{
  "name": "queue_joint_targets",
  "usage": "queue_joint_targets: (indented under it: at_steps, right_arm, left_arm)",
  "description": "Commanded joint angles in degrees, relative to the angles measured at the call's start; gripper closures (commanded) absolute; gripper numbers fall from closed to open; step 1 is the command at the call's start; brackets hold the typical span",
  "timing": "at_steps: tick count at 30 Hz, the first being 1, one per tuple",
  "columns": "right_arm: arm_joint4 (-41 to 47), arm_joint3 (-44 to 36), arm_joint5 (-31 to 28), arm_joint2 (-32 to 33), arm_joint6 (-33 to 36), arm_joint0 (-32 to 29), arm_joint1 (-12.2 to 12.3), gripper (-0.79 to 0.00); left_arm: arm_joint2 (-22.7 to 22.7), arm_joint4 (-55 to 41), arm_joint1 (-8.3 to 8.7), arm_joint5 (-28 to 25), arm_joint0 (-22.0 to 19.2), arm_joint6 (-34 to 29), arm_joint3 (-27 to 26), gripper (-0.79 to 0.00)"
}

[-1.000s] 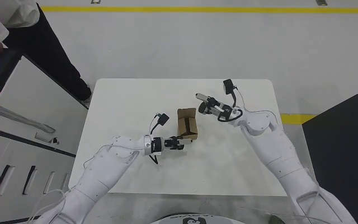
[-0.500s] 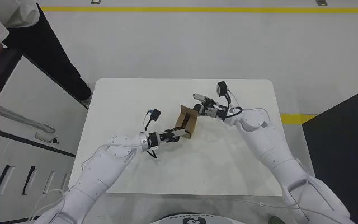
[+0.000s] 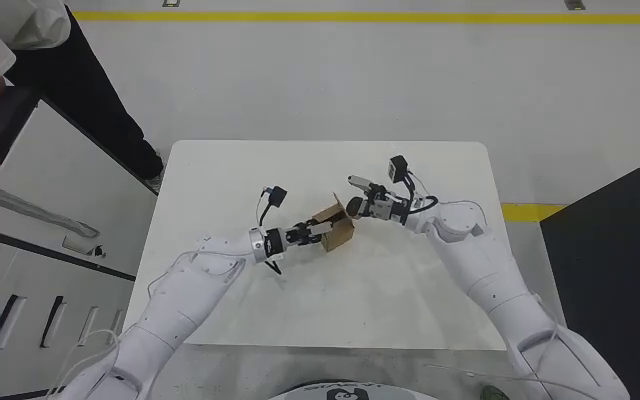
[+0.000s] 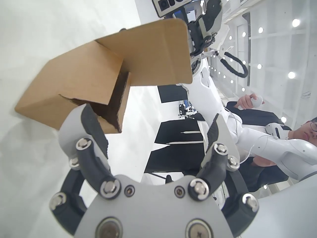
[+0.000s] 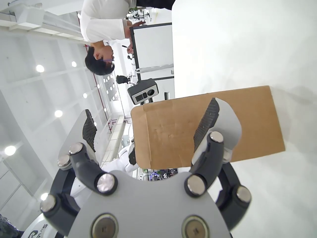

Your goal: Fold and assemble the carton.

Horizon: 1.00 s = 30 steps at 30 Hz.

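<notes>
A small brown carton (image 3: 336,226) lies tilted near the middle of the white table (image 3: 220,180), one end open and a flap (image 4: 158,55) standing up. My left gripper (image 3: 319,231) is open at the carton's open end; in the left wrist view (image 4: 153,130) one finger (image 4: 94,125) sits at the edge of the opening of the carton (image 4: 74,82). My right gripper (image 3: 353,208) is open on the far side. In the right wrist view (image 5: 151,125) one finger (image 5: 213,117) lies over the carton's (image 5: 252,122) outer panel. The right gripper (image 4: 208,23) also appears behind the flap.
Bare table surface surrounds the carton on every side. A pale cabinet (image 3: 50,190) stands beside the table's left edge and a dark panel (image 3: 600,250) off its right edge.
The carton has turned and tipped from lying square to a tilted pose with a flap up. Both grippers have closed in on it, the left from below, the right from the far side.
</notes>
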Motion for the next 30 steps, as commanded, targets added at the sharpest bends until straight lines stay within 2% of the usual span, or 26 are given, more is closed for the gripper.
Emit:
queue_joint_targets:
  at_steps: [1,7,15,16,17,18,20,26,30]
  right_arm:
    - [-0.30,-0.90,0.75,0.41,-0.19,-0.68,0.18,-0.785]
    - [-2.24,-4.34,1.56,2.83,-1.50,-2.45,1.06,-0.785]
    - [-3.43,-9.44,2.31,6.05,-1.76,-4.81,2.10,-0.785]
    - [-3.56,-9.89,2.39,6.36,-1.71,-5.09,2.20,-0.785]
    - [-3.90,-10.34,2.41,6.66,-1.71,-5.30,2.31,-0.785]
    - [-4.18,-10.72,2.56,6.98,-1.78,-5.53,2.42,-0.785]
    - [-5.10,-11.60,2.81,7.91,-1.93,-6.12,2.75,-0.785]
    - [-6.50,-12.74,2.11,8.70,-1.26,-6.67,3.11,-0.785]
    - [-6.50,-12.74,2.11,8.70,-1.26,-6.67,3.11,-0.785]
  left_arm:
    - [0.12,-0.04,-0.13,-0.39,-0.22,0.28,0.46,-0.785]
    - [-0.86,0.02,0.13,-0.44,0.33,-0.49,0.71,-0.785]
    - [-3.83,0.72,1.13,0.67,2.73,-1.10,-1.70,-0.785]
    - [-4.10,0.80,1.23,0.84,2.99,-1.19,-1.95,-0.511]
    - [-4.35,0.93,1.32,1.07,3.21,-1.25,-2.22,-0.323]
    - [-4.50,0.90,1.39,1.31,3.44,-1.57,-2.54,0.000]
    - [-4.84,1.28,1.65,2.19,3.59,-3.59,-3.33,0.000]
    - [-4.84,1.28,1.65,2.19,3.59,-3.59,-3.33,0.000]
    - [-4.60,2.61,1.53,3.90,4.31,-0.83,-2.41,0.000]
